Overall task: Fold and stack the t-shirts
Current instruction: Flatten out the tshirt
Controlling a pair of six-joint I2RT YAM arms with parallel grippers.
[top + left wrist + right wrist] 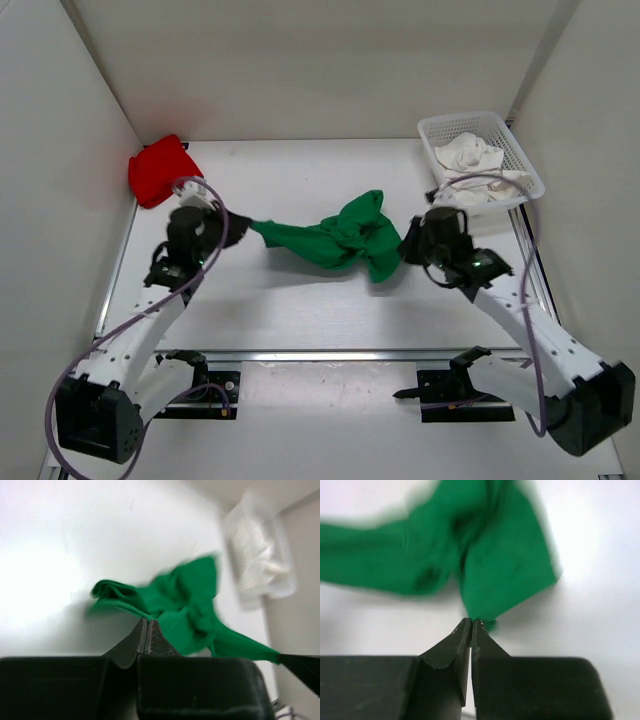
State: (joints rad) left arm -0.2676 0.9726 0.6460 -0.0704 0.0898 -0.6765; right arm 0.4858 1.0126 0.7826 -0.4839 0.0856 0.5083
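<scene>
Standing beside the rig, edges first. White walls box in the table (pixel 300 310) on three sides: left wall (pixel 60 150), back wall (pixel 300 60), right wall (pixel 590 120). Mesh basket (pixel 528 178) sits in the far right corner near the right wall, with the white t-shirt (pixel 468 156) crumpled inside it. Red t-shirt (pixel 158 170) is bunched in the far left corner, close against the left wall. Open room: the broad band of tabletop between the arm bases and the green cloth, and the far middle along the back wall.

Green t-shirt (pixel 335 238) is held up in the air over mid-table, crumpled, drawn out left to right between the two arms. Its left end narrows to a twisted tail; its right end bunches wider.

Left pincer (pixel 246 226): jaws pressed together, nipping the tail of the green cloth. Its wrist view shows fabric right at the tips. Red t-shirt lies just beyond this arm.

Right pincer (pixel 408 246): jaws pressed together on a corner of the green t-shirt's right end, a small tuft showing at the tips. Basket is near this arm but apart from it.
</scene>
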